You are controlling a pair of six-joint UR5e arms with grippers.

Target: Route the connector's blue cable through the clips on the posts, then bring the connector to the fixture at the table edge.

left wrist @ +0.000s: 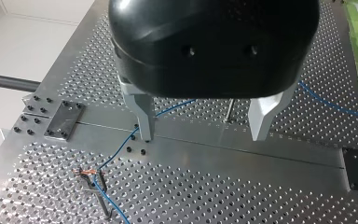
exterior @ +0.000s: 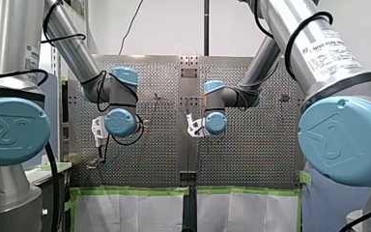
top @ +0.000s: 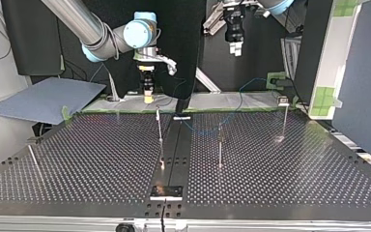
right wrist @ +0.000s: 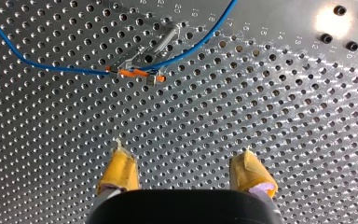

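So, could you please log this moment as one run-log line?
left hand: open, empty | right hand: open, empty | blue cable: passing a post clip, ungrasped

You will count two arms, the left arm (exterior: 75,46) and the right arm (exterior: 297,46). Each bears one gripper, the left gripper (left wrist: 204,136) and the right gripper (right wrist: 185,170). The table (top: 294,166) carries four posts (top: 159,126) (top: 220,151) (top: 284,120) (top: 35,163) and one blue cable (right wrist: 74,70).
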